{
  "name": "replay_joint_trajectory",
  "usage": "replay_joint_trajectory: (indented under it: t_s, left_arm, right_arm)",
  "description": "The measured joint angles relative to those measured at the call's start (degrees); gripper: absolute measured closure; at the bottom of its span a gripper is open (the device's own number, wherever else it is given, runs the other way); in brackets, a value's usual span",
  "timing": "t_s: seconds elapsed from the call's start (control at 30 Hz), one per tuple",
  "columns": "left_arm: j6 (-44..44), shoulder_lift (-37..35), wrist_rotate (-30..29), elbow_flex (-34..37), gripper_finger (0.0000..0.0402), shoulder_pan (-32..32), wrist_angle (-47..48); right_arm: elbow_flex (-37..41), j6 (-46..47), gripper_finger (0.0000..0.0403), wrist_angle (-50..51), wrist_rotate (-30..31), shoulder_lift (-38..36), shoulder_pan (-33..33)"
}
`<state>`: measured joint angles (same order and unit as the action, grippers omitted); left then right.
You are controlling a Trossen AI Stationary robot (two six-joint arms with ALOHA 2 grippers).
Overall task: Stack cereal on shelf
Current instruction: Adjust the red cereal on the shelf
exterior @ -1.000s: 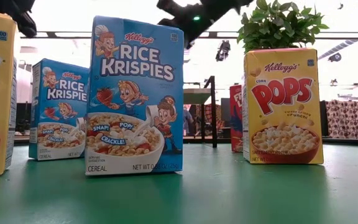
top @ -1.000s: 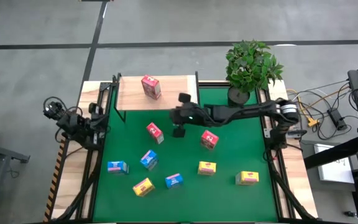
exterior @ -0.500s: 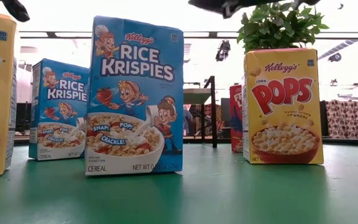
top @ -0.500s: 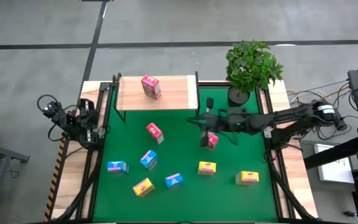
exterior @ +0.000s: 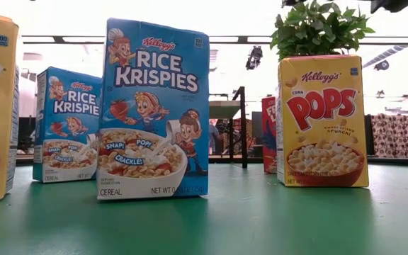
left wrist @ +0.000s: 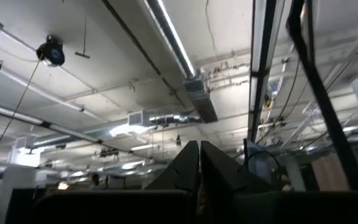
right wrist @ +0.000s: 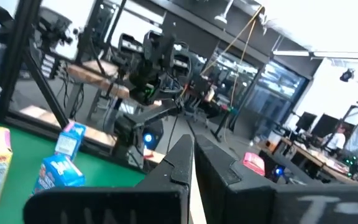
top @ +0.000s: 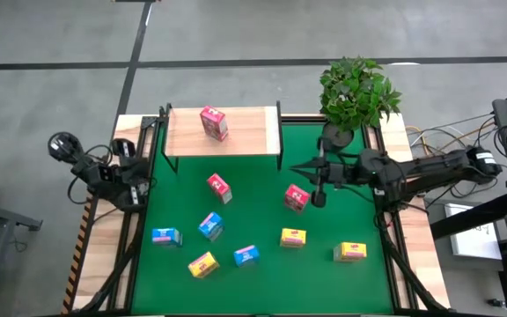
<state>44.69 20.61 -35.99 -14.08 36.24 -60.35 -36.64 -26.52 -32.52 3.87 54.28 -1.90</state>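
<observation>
One pink-red cereal box [top: 213,122] stands on the light wooden shelf [top: 245,132] at the table's far edge. Two more pink-red boxes [top: 219,187] [top: 296,197], three blue ones [top: 210,225] and three yellow ones [top: 293,237] stand scattered on the green mat. My right gripper [top: 296,167] is shut and empty. It hovers roughly level above the mat, right of the shelf and just beyond a pink-red box. My left gripper [top: 62,147] is shut, empty and tipped upward off the table's left edge. In its wrist view the shut fingers [left wrist: 199,158] point at the ceiling.
A potted plant [top: 356,92] stands at the far right corner. Black frame rails [top: 139,176] run along both sides of the mat. In the low view, blue boxes [exterior: 154,106] and a yellow one [exterior: 322,120] stand close to the near edge.
My right gripper has drawn back from in front of the shelf toward the table's right edge. It has tipped up from pointing down to about level, and it stays shut and empty. My left arm has lifted a little at the left edge. No box has moved.
</observation>
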Motion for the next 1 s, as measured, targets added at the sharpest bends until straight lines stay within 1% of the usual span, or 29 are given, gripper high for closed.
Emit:
replay_joint_trajectory:
  t_s: [0.13, 0.23, 0.3, 0.37, 0.43, 0.53, 0.73, 0.8, 0.87, 0.93, 1.0]
  left_arm:
    - [1.81, 6.74, -6.85, -4.00, 0.0401, -0.66, 0.24]
    - [2.42, 11.43, -9.72, -7.50, 0.0401, -1.86, 2.27]
    - [2.62, 14.01, -11.29, -10.50, 0.0401, -2.80, 6.18]
    - [2.08, 16.10, -12.89, -13.93, 0.0401, -3.96, 12.44]
    - [-0.54, 18.08, -13.16, -17.66, 0.0401, -5.43, 20.32]
    - [-5.68, 21.33, -11.41, -23.58, 0.0401, -8.13, 32.47]
    - [-10.74, 27.49, -9.12, -35.39, 0.0401, -14.58, 54.41]
    - [-13.45, 29.37, -6.02, -39.93, 0.0401, -17.29, 62.77]
    - [-15.95, 31.27, -1.40, -44.66, 0.0401, -20.44, 70.31]
    - [-17.40, 33.05, 3.93, -48.91, 0.0401, -23.73, 76.44]
    - [-18.26, 34.98, 7.85, -52.83, 0.0401, -27.12, 81.06]
  right_arm:
    - [1.81, 0.99, 0.0394, 0.10, 0.03, -2.69, 0.01]
    - [3.11, 1.63, 0.0394, 0.11, 0.00, -3.87, 0.01]
    - [3.50, 1.53, 0.0394, 0.25, 0.01, -4.53, 0.03]
    - [3.70, 1.47, 0.0394, 0.52, 0.01, -5.45, 0.03]
    - [3.91, 1.91, 0.0394, 0.87, 0.01, -6.25, 0.03]
    - [4.24, 2.74, 0.0394, 2.91, 0.03, -7.72, 0.03]
    - [4.30, 5.88, 0.0394, 8.75, 0.01, -10.94, 0.03]
    - [4.77, 7.11, 0.0394, 10.04, 0.01, -11.77, 0.03]
    - [5.16, 7.92, 0.0394, 10.94, 0.02, -12.45, 0.03]
    - [5.33, 8.69, 0.0394, 11.46, 0.03, -13.07, 0.03]
    - [5.48, 9.05, 0.0394, 11.77, 0.03, -13.57, 0.03]
